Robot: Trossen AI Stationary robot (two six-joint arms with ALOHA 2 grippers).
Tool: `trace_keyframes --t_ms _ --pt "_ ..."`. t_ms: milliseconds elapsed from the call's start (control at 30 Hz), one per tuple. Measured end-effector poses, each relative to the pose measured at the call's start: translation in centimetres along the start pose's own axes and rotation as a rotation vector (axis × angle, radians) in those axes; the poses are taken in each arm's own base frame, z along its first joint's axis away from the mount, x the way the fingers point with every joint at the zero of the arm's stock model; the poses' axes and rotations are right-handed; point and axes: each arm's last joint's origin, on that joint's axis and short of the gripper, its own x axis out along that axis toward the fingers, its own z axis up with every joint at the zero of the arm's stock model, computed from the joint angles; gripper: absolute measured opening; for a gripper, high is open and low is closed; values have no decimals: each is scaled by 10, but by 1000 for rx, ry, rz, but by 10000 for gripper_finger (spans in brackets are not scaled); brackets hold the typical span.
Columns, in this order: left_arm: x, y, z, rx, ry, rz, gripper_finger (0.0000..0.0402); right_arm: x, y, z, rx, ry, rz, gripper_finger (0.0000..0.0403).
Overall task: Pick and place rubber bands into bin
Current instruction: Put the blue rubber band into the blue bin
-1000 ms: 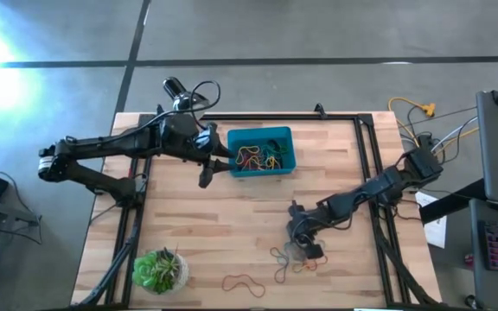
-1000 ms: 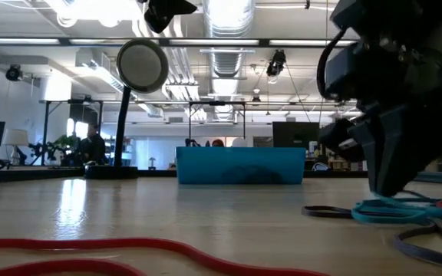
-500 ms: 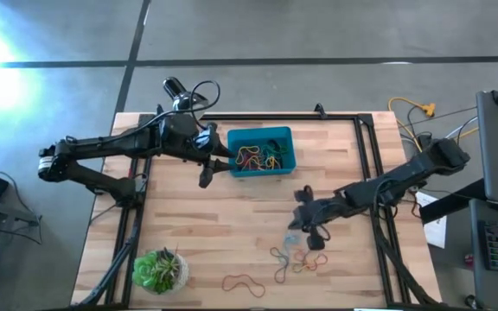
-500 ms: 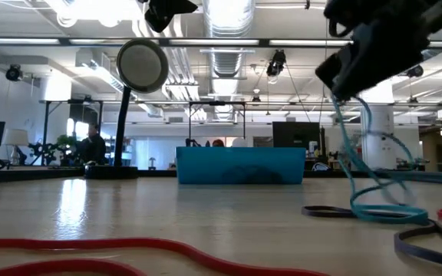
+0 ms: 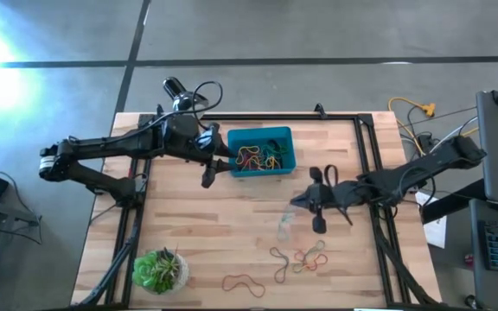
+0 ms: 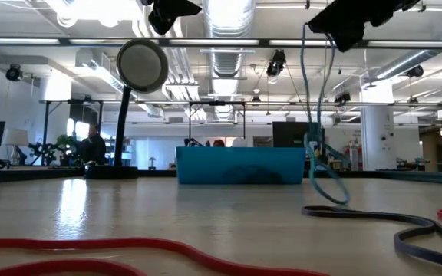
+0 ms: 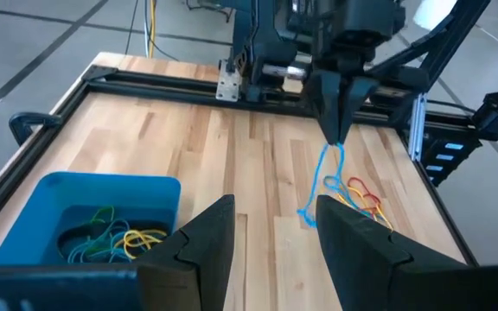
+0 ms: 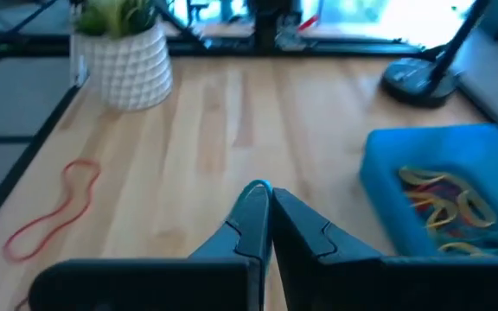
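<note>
The right tool is pinched fully closed on a light blue rubber band, which dangles straight down from the fingertips with its long axis pretty much vertical. In the low view the bottom loop looks like it hangs just clear of the desk, though I can't be sure it isn't grazing it. The right arm stretches in from the desk's right edge toward the middle, wrist out nearly flat.

The left tool sits with its fingers spread apart, holding nothing, hovering just beside the left wall of the bin. That arm lies along the back left of the desk.

The blue bin is at the back centre, with a tangle of yellow, green and red bands inside. A small pile of loose bands lies near the front, below the right tool, and a red band lies by itself closer to the front edge, near a potted plant.
</note>
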Motion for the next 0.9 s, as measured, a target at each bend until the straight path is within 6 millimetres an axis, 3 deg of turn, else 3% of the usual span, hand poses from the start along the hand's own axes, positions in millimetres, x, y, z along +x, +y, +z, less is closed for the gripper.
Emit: trace_keyframes --t_ms 233,433,567,700,900 --pt "1 0 0 4 -21 -1 148 -15 -5 9 -35 -72 -67 8" --pt "1 0 0 2 -22 -1 148 -15 -11 -6 12 91 -203 8" --pt "1 0 0 2 -22 -2 148 -13 -11 -8 -6 210 -228 8" --pt "1 0 0 3 -24 -8 148 -12 -9 -7 -29 221 -201 8" --pt "20 2 -7 -3 23 -17 148 -14 -11 -19 15 349 -191 8"
